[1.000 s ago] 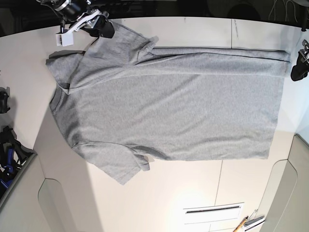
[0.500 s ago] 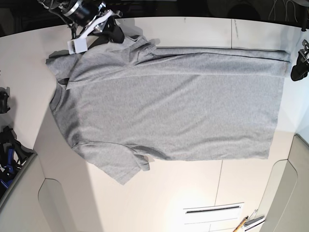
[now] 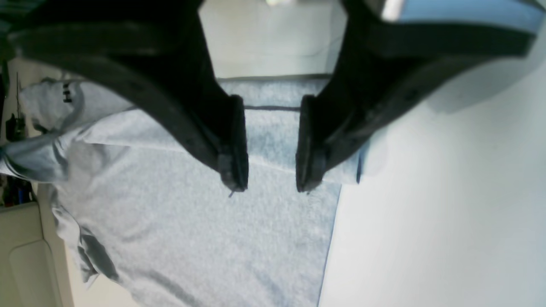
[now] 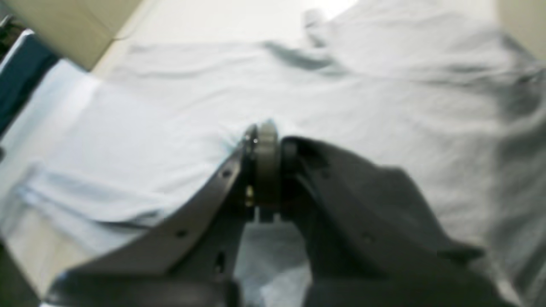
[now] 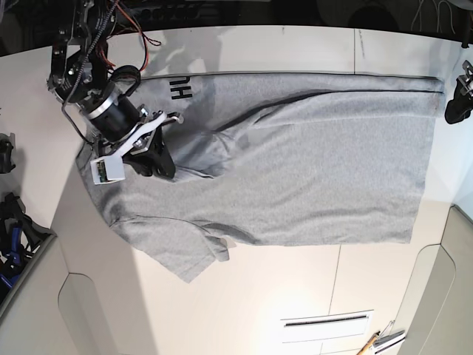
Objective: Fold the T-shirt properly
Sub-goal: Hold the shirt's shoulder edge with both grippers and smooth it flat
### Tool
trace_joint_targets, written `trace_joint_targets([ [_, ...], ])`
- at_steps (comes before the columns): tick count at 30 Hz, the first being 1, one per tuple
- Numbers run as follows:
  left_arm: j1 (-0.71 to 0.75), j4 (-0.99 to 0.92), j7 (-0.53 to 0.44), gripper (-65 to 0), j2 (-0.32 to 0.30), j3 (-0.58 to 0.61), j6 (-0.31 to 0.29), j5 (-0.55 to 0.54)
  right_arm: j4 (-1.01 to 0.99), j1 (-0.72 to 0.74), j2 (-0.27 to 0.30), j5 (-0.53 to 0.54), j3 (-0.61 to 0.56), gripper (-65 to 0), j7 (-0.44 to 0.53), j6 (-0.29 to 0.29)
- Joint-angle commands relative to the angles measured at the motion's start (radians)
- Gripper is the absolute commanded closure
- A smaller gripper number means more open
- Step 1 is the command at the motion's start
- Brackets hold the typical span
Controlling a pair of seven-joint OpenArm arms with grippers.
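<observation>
The heather-grey T-shirt lies spread on the white table, neck to the left and hem to the right. Its far edge is folded over, showing black lettering. My right gripper is shut on a pinch of the shirt's cloth over the chest; in the right wrist view the right gripper clamps a grey fold. My left gripper is at the far right hem corner. In the left wrist view the left gripper is open, with the folded hem showing between its fingers.
Beige trays border the table at the lower left and lower right. A white slotted plate and an orange-handled tool lie near the front edge. Dark gear stands at the left edge.
My right gripper has moved from the far sleeve toward the shirt's middle, pulling the sleeve and far edge over the body and exposing the lettering. The left arm has not moved.
</observation>
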Motion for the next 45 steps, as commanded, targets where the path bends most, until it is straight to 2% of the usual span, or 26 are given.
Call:
trace_joint_targets([
  [1, 0.001, 0.011, -0.014, -22.6, -0.025, -0.010, -0.016, -0.021, 0.000, 0.021, 0.003, 0.013, -0.005, -2.2, 0.038, 0.006],
  [4, 0.001, 0.011, -0.014, -22.6, -0.024, -0.010, -0.016, -0.021, -0.026, 0.033, 0.002, 0.013, -0.017, -18.3, 0.040, 0.006],
  [6, 0.001, 0.011, -0.014, -22.6, -0.024, -0.010, -0.016, -0.021, -0.026, 0.033, 0.003, 0.013, -0.018, -25.5, 0.040, 0.006],
  [11, 0.001, 0.011, -0.014, -22.6, -0.025, -0.010, -0.016, -0.021, -0.026, 0.033, 0.003, 0.013, -0.018, -27.1, 0.043, 0.006],
  [13, 0.000, 0.011, -0.014, -22.6, -0.025, -0.010, -0.016, -0.021, -0.024, 0.033, 0.006, 0.013, -0.017, -25.9, 0.025, 0.006],
  [14, 0.000, 0.011, -0.014, -22.6, -0.025, -0.010, -0.016, -0.022, -0.019, 0.033, 0.006, 0.013, -0.016, -22.1, 0.003, 0.006],
  [17, -0.002, 0.013, -0.014, -22.6, -0.024, -0.010, -0.016, -0.022, 0.018, 0.030, 0.008, 0.013, -0.008, 0.0, -0.103, 0.006],
  [20, -0.006, 0.027, -0.014, -21.4, -0.022, -0.010, -0.016, -0.026, 0.071, 0.024, 0.011, 0.012, 0.001, 0.0, -0.218, 0.006],
  [23, -0.022, 0.085, -0.005, -13.7, -0.008, -0.009, -0.016, -0.010, 0.110, 0.010, 0.011, -0.023, 0.024, 0.0, -0.254, 0.006],
  [25, -0.024, 0.134, -0.005, -7.0, -0.005, 0.011, -0.016, 0.043, 0.119, -0.008, 0.011, -0.041, 0.049, 0.0, -0.248, 0.005],
  [28, -0.024, 0.187, -0.005, 0.0, -0.006, 0.079, -0.016, 0.188, 0.119, -0.033, 0.011, -0.074, 0.088, 0.0, -0.248, -0.007],
  [31, -0.027, 0.195, -0.064, 0.0, -0.005, 0.177, -0.016, 0.356, 0.119, -0.059, 0.020, -0.143, 0.122, 0.0, -0.230, -0.044],
  [32, -0.027, 0.195, -0.089, 0.0, -0.005, 0.209, 0.001, 0.425, 0.117, -0.066, 0.030, -0.158, 0.130, 0.0, -0.220, -0.058],
  [36, -0.027, 0.187, -0.185, 0.0, -0.005, 0.314, 0.121, 0.648, 0.089, -0.076, 0.076, -0.208, 0.139, 0.0, -0.211, -0.108],
  [39, -0.027, 0.161, -0.210, 0.0, -0.005, 0.371, 0.186, 0.703, 0.016, -0.075, 0.095, -0.206, 0.137, 0.0, -0.211, -0.108],
  [45, -0.026, 0.103, -0.174, 0.0, -0.005, 0.396, 0.193, 0.699, -0.178, -0.078, 0.094, -0.185, 0.137, 0.0, -0.229, -0.108],
])
